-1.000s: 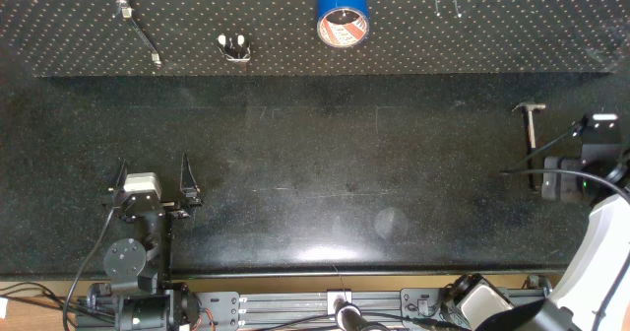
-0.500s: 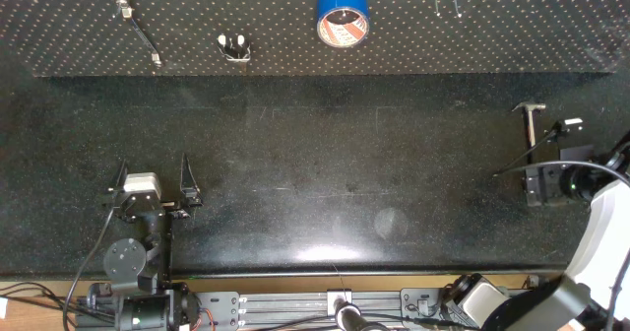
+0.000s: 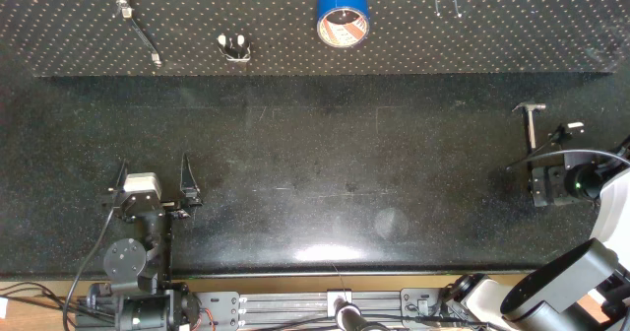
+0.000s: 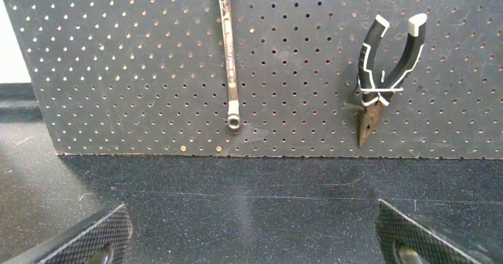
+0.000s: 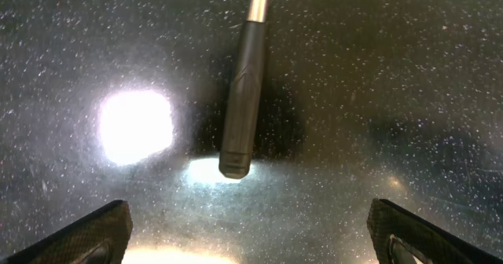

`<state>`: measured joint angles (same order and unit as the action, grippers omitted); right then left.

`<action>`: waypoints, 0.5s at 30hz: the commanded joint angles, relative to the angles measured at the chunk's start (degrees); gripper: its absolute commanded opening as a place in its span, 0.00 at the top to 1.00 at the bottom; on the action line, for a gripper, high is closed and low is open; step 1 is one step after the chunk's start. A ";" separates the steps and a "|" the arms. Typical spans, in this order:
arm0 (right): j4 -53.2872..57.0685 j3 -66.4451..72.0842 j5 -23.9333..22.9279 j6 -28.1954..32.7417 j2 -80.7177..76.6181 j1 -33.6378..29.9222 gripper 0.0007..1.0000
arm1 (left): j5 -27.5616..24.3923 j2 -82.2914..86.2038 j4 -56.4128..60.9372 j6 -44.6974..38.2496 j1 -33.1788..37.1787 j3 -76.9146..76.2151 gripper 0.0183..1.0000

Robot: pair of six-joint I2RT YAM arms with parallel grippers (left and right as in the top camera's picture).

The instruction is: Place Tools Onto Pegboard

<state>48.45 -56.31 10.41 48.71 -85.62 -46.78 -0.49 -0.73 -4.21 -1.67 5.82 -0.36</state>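
Hung on the far pegboard (image 3: 512,35): one wrench (image 3: 143,33), one pair of pliers (image 3: 234,47), one roll of blue tape (image 3: 343,18), plus one bare wire hook (image 3: 445,1). Lying flat on the table (image 3: 325,134) at far right: one hammer (image 3: 532,124), head toward the pegboard. Poised low over it with fingers spread wide: the right gripper (image 5: 250,240), handle end just ahead, between the fingers, not gripped. Parked near left, likewise spread, facing the pegboard: the left gripper (image 3: 155,164).
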 commanded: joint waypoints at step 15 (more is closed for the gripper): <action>-4.26 -0.11 0.66 -5.81 -2.36 0.44 0.02 | -0.63 0.52 -0.50 0.11 0.22 0.04 0.00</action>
<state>43.94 -56.31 10.46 46.41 -87.55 -46.78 -0.49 -0.73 -4.21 -1.67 5.82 -0.36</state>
